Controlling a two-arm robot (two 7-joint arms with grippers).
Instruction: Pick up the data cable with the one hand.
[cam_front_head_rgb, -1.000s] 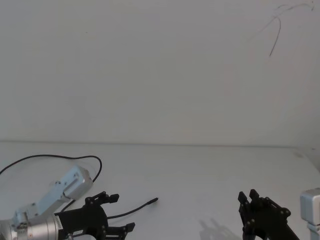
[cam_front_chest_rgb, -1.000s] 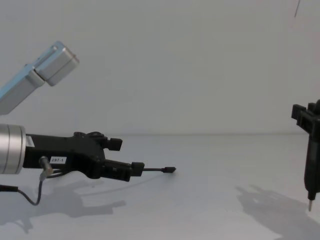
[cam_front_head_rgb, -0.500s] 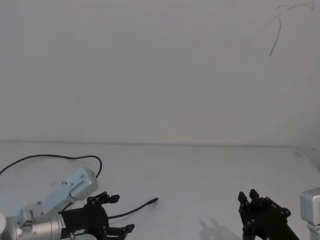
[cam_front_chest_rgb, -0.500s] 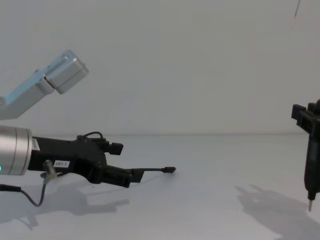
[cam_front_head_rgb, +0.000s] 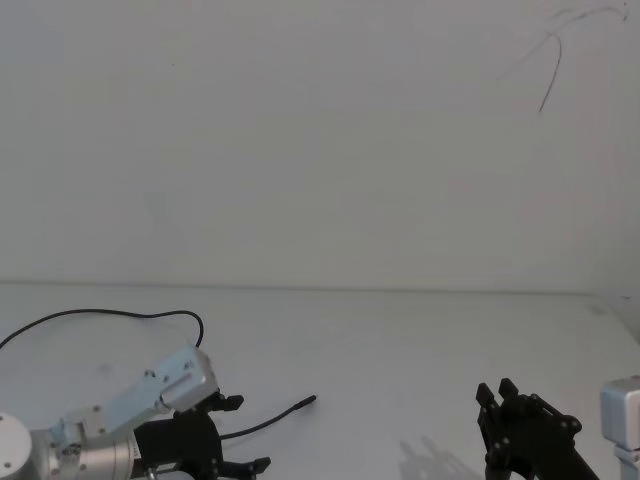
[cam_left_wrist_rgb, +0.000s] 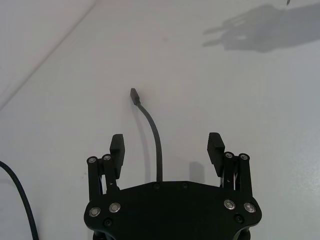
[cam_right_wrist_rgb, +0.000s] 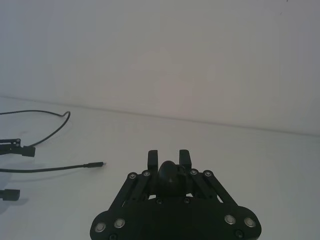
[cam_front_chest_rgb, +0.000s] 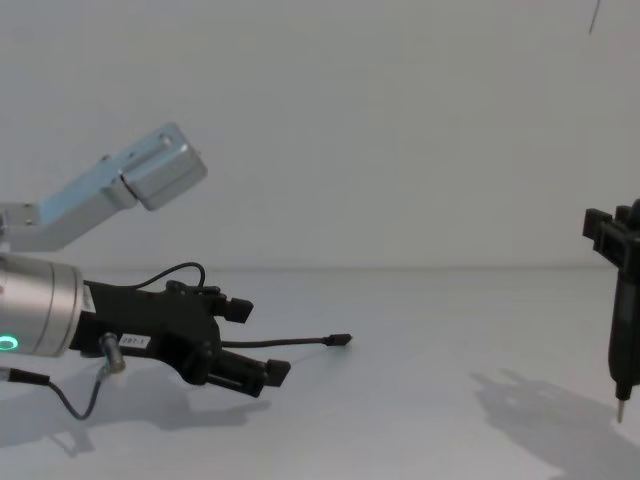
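The left gripper sits low over the near left of the white table, reaching forward and to the right, a green light glowing on its silver wrist. Its 2 black jaws are spread wide and grip nothing. The data cable runs up the gap between them, and in the left wrist view the cable lies clear of both fingertips, passing under the gripper's body at one end and reaching out past the jaws at the other. From the chest, the gripper tilts slightly down, with the cable's small plug just beyond it, pointing away towards the table's middle. The right gripper is parked at the near right, well apart from the cable, holding an upright black tool at the edge of the chest view and throwing a shadow on the tabletop beside it. Between the 2 arms and ahead of the plug the tabletop lies bare and open. Farther back on the left, a thin black arc curves over the table; whether it belongs to the same cable cannot be told. The table's far edge meets a plain white wall.
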